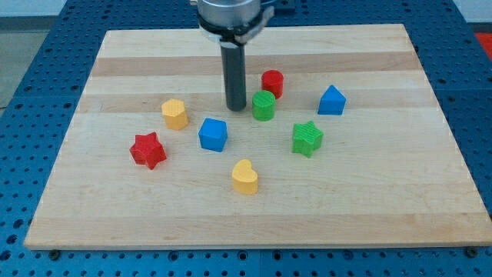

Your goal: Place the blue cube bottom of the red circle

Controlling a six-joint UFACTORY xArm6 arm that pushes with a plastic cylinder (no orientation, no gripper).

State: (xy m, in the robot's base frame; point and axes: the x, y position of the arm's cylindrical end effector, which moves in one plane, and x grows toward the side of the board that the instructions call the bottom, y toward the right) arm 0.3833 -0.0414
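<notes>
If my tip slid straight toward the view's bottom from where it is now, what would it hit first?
Probably nothing head-on. My tip would pass just right of the blue cube, possibly clipping its edge, and then reach the yellow heart. Depth is hard to judge.

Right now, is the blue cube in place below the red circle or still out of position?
Out of position. The blue cube sits toward the view's lower left of the red circle, with the green cylinder directly under the circle.

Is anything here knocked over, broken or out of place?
Nothing stands out. The blocks sit flat and apart on the wooden board, none damaged. My tip rests just left of the green cylinder; the blue cube lies towards the view's bottom-left of it, with the red cylinder beyond.
</notes>
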